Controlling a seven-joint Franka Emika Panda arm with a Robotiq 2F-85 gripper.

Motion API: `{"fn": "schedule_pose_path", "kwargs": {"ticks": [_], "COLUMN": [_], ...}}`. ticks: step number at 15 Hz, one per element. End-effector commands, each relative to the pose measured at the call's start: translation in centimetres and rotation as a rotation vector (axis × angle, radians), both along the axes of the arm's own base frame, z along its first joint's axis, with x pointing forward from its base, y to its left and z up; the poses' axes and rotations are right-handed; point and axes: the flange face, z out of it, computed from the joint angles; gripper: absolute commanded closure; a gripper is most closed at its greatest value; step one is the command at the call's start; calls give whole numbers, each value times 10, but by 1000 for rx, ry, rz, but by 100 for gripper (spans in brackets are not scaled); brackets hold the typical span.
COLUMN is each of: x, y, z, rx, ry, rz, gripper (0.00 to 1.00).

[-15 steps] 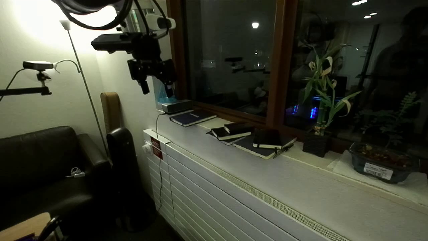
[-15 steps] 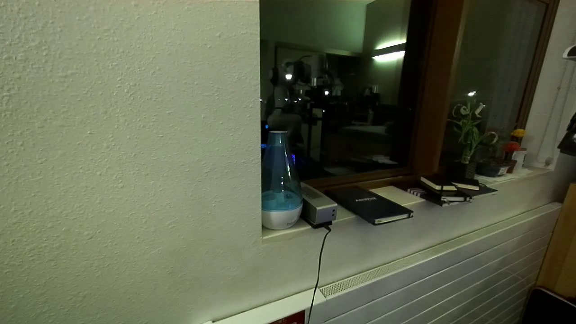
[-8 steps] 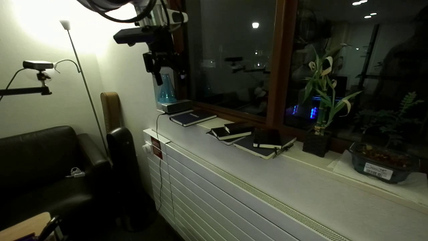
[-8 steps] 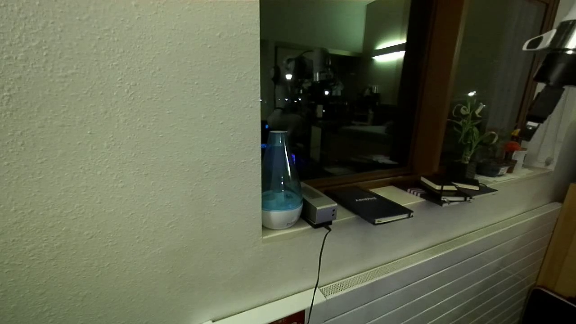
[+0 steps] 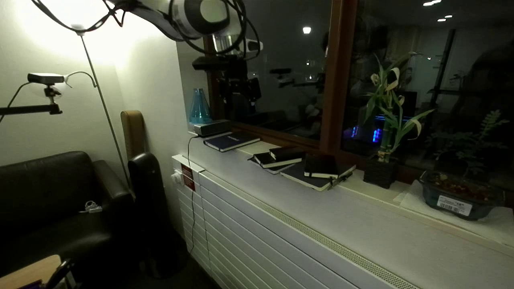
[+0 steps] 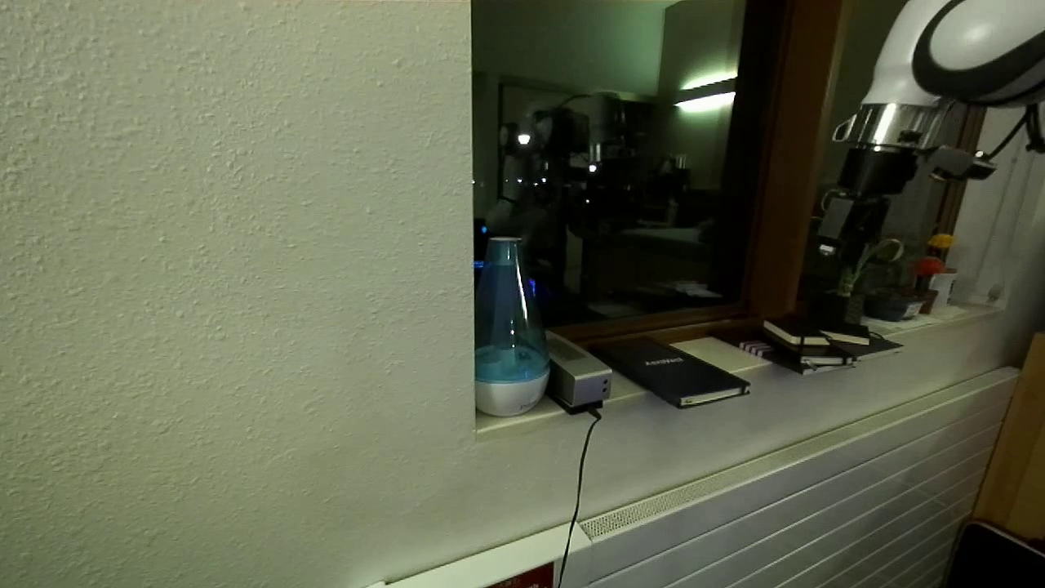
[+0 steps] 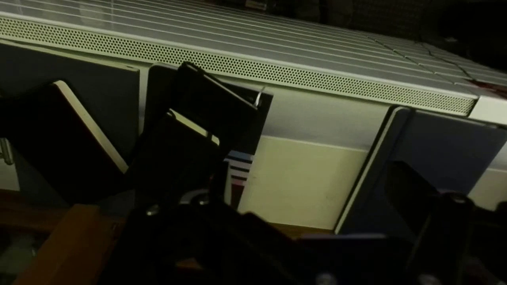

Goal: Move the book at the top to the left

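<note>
Several dark books lie on the window sill. A small black book (image 5: 287, 153) lies on top of a pile; it also shows in an exterior view (image 6: 793, 333) and in the wrist view (image 7: 174, 158). Another black book (image 5: 320, 166) lies on a larger grey notebook (image 5: 306, 178); it is at the left in the wrist view (image 7: 59, 146). A navy book (image 5: 232, 141) with lettering lies apart on the sill. My gripper (image 5: 240, 103) is open and empty, above the sill in both exterior views (image 6: 834, 243). In the wrist view its fingers (image 7: 309, 172) are spread wide.
A grey box (image 6: 578, 374) and a blue humidifier (image 6: 511, 351) stand at the wall end of the sill. A bamboo plant (image 5: 383, 160) and a planter (image 5: 461, 196) stand at the far end. The window (image 5: 281, 72) is close behind the arm. A cord hangs down.
My gripper has moved from the room side toward the window and the book piles, and it now shows fully in both exterior views. The books have not moved.
</note>
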Motion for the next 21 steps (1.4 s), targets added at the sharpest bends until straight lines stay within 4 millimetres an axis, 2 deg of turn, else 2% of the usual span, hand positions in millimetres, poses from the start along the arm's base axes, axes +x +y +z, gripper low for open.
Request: {"fn": "schedule_pose_path", "kwargs": {"ticks": [1,4,8,12,16,21], "x": [49,73,88,88,80,74], "y": [-13,-26,-47,-67,-67,-58], "z": [-10,-17,-17,-17,-29,-71], "rx": [-6,4,-1,-14,-29,-114], "ry": [32,49,53,58,67,105], "rz": [-136,-224,-353,-429,-395,-329], "gripper": [0,0,0,0,0,0]}}
